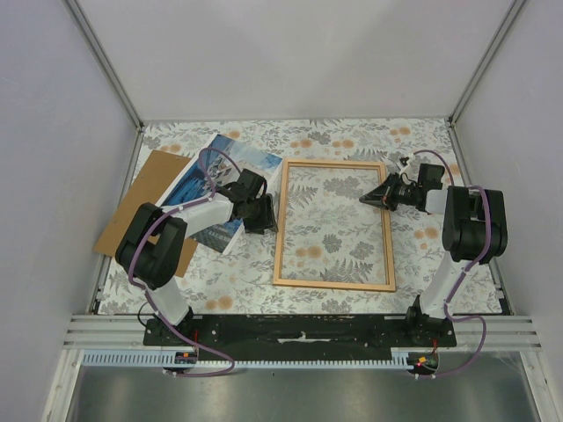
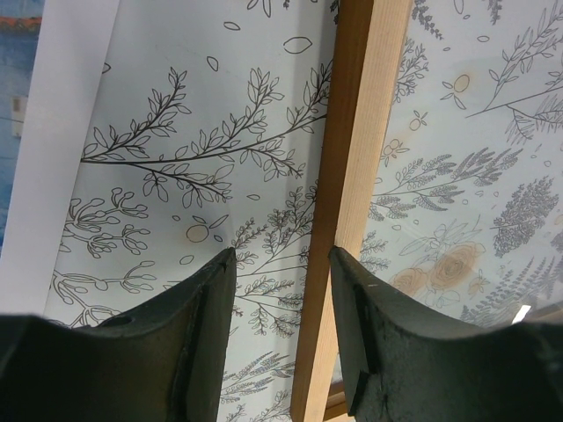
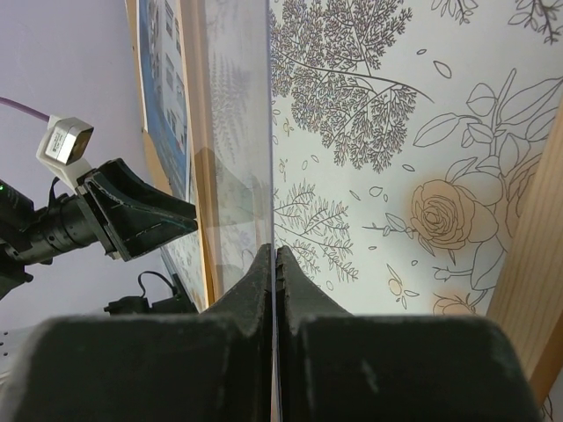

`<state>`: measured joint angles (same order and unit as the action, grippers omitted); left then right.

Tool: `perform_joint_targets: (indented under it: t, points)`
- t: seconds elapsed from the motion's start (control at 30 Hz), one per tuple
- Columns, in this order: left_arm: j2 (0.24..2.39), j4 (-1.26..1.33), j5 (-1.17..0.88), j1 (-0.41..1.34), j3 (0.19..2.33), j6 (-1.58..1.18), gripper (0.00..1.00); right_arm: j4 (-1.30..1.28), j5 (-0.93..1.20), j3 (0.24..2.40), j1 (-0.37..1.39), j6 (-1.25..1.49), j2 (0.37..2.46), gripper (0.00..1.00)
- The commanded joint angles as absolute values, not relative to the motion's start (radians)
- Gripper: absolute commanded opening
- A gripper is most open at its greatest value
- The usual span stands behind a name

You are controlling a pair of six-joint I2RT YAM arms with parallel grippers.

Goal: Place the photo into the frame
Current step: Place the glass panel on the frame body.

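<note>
The frame (image 1: 333,284) lies flat on the floral cloth, mid-table. The photo (image 1: 230,158) lies face up to its left, partly under my left arm, and shows in the right wrist view (image 3: 163,70). My left gripper (image 1: 262,216) is open and low over the frame's left rail (image 2: 352,176). That rail runs between its fingers, nearer the right one (image 2: 281,255). My right gripper (image 1: 376,199) is inside the frame near the right rail. It is shut (image 3: 274,251) on the edge of a clear sheet (image 3: 237,114), which stands on edge.
A plain brown backing board (image 1: 145,198) lies at the left edge under the photo. White walls enclose the table on three sides.
</note>
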<state>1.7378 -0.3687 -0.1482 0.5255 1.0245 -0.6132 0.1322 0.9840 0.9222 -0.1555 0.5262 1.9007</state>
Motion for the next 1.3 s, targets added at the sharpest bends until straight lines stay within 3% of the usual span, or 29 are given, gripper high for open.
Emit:
perform_joint_targets:
  t: [0.0,1.27]
  points:
    - [1.724,-0.364,-0.11,0.535,1.022,-0.638,0.54,0.137,0.962,0.911,-0.149,0.511,1.85,0.0]
    - [1.726,-0.365,-0.109,0.537,1.026,-0.64,0.54,0.155,0.95,0.897,-0.117,0.523,1.85,0.0]
